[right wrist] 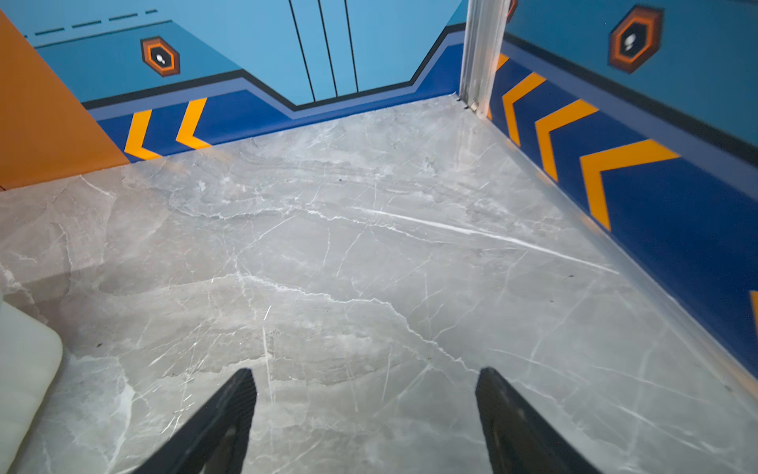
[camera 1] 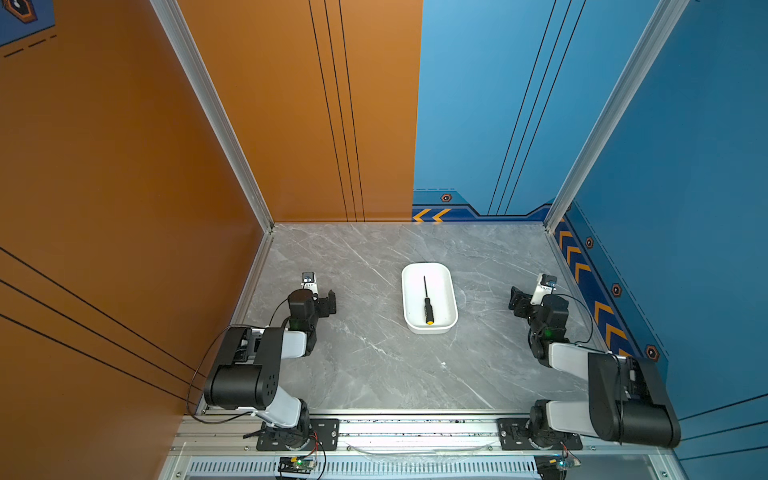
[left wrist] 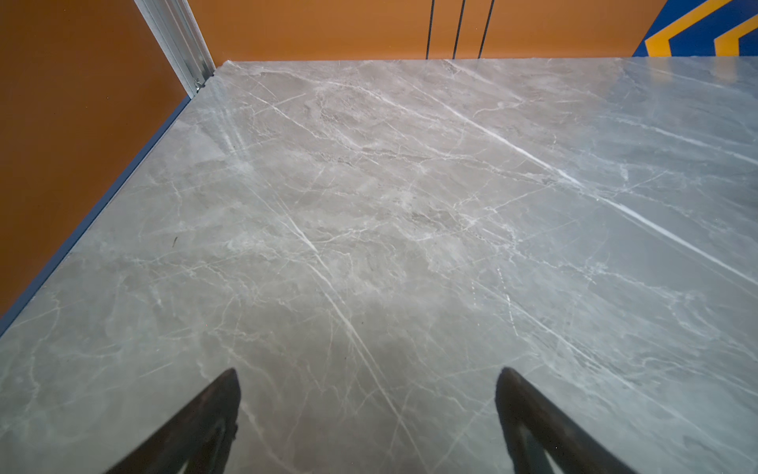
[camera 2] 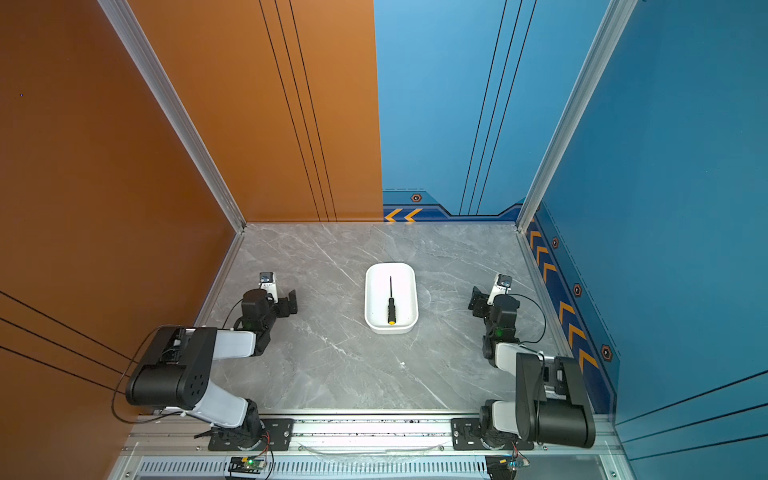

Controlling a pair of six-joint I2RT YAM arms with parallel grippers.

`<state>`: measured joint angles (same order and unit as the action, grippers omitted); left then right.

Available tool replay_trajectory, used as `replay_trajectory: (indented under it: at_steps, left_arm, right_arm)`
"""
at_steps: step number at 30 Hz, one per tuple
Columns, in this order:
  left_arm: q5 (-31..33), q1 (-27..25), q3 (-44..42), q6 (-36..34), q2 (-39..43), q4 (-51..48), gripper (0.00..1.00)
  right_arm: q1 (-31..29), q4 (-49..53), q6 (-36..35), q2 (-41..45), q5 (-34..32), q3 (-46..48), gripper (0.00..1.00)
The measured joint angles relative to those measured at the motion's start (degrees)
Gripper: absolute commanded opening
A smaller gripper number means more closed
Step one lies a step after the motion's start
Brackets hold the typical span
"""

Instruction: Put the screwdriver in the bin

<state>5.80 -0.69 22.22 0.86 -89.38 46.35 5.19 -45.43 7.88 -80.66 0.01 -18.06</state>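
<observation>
Since the slim black screwdriver with its yellow cap [camera 1: 427, 301] lies flat inside the shallow white plastic bin [camera 1: 426, 265], and the left pincer [left wrist: 367, 373] and right pincer [right wrist: 365, 371] gape empty well clear, only a careless arm sweep might knock that bin.

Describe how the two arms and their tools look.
The left arm and right arm alternate black joint housings with white links; a thin black cable loops beside each. The left tool and right tool are black, each with two tapered fingers.
</observation>
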Motion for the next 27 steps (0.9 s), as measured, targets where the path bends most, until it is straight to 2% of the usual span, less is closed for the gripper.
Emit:
replay_trajectory:
  at_steps: [4,8,9,10,11,17,27]
  left_arm:
    - [0.0,0.0,-0.4,-0.3,-0.2,3.4,0.98]
    - [0.0,-0.1,-0.4,-0.7,-0.2,5.0,0.98]
    - [0.0,-0.1,-0.4,-0.7,-0.2,5.2,0.98]
    - [0.0,-0.1,-0.4,-0.7,-0.2,5.4,0.98]
    - [0.0,-0.1,-0.4,-0.7,-0.2,5.4,0.98]
    - [0.0,-0.1,-0.4,-0.7,-0.2,5.8,0.98]
    - [0.0,-0.1,-0.4,-0.7,-0.2,5.8,0.98]
  right_arm:
    - [-4.7,-4.1,-2.1,-7.3,-0.5,-0.9,0.83]
    - [-6.5,-5.0,-3.5,-7.8,-1.7,-1.9,0.86]
    - [-6.5,-5.0,-3.6,-7.8,-2.2,-2.2,0.88]
    - [-6.5,-5.4,-3.6,-7.8,-2.8,-2.4,0.98]
    - [-6.5,-5.9,-3.7,-7.8,-3.3,-2.4,1.00]
    - [-6.7,-6.1,-3.7,-7.8,-6.3,-2.5,1.00]
    - [-6.3,-6.2,-3.6,-7.8,-6.3,-2.5,1.00]
